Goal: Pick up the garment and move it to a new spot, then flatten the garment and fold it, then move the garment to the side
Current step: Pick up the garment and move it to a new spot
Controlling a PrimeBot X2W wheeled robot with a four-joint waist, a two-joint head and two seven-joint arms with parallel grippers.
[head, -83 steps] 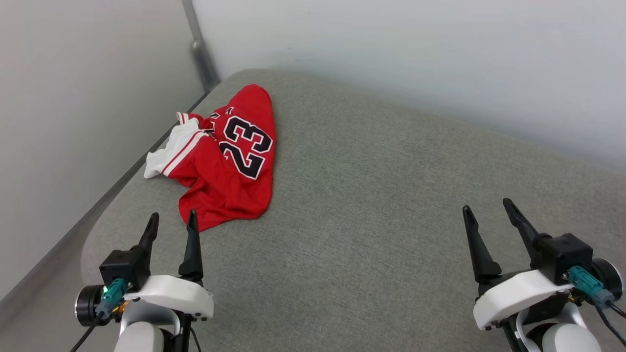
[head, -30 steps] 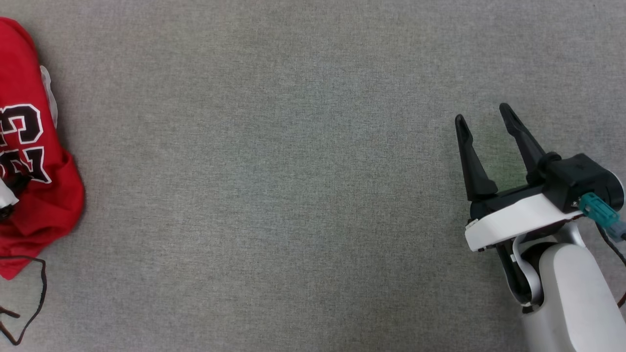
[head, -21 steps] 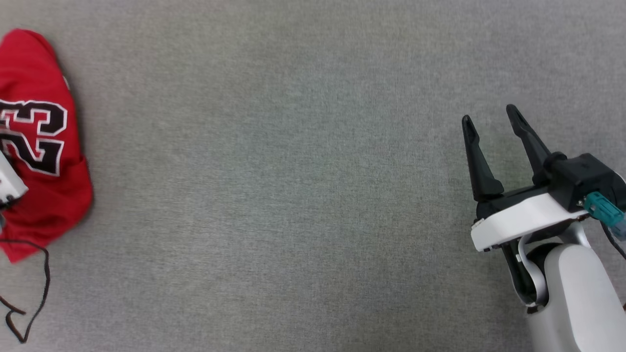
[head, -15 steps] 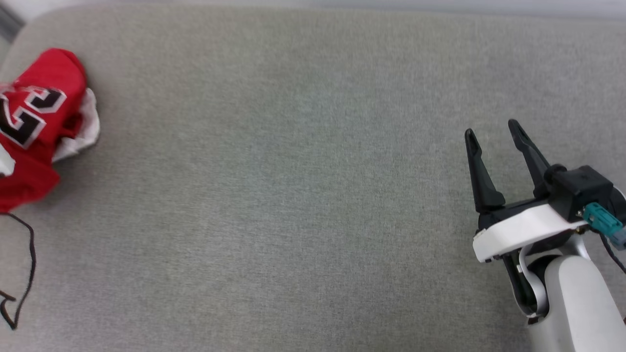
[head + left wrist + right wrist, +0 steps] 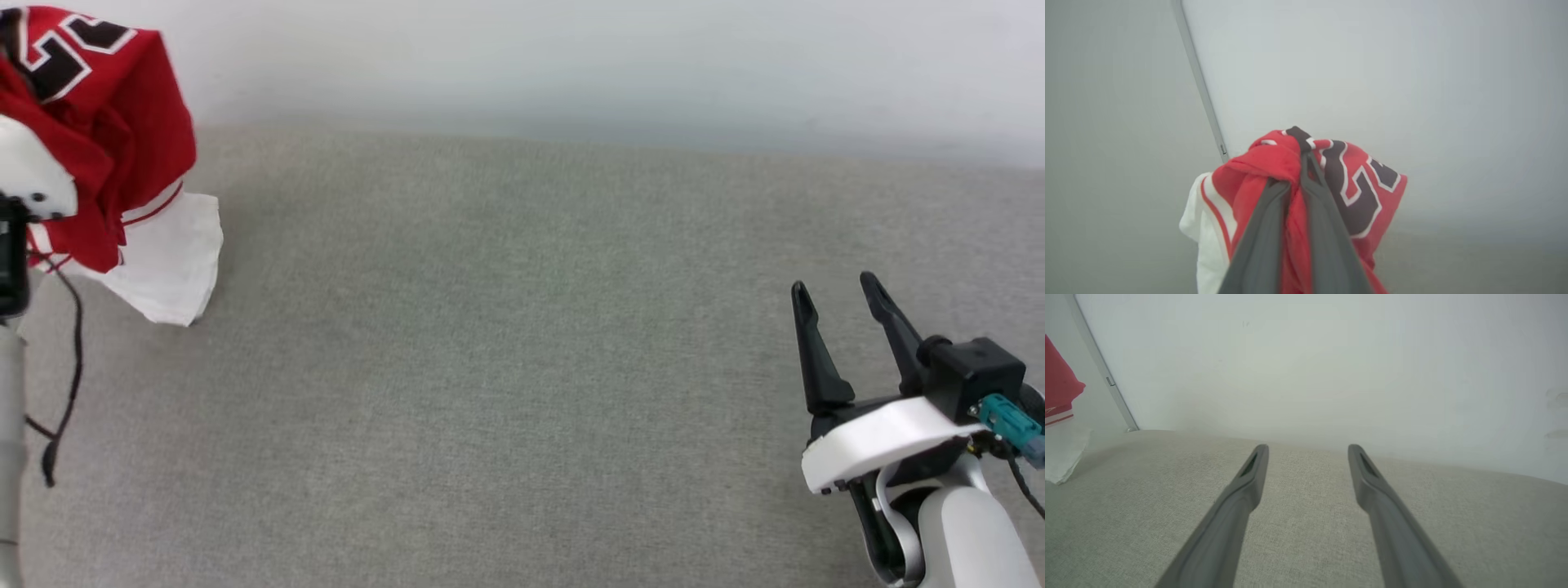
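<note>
left gripper (image 5: 1299,163) jaws clenched on a bunched fold of the red jersey (image 5: 122,122), which hangs at the left end of the grey cushion (image 5: 522,367); right gripper (image 5: 833,284) jaws spread, empty. your narrow pinch could slip mid-carry.

Head view: from high up, forward and down over the grey cushion (image 5: 522,367) to the wall (image 5: 571,57). Left wrist view: close behind the left gripper (image 5: 1300,163), facing the wall. Right wrist view: low over the cushion, along the right gripper (image 5: 1308,451), facing the wall. In all three: the garment (image 5: 122,106).
</note>
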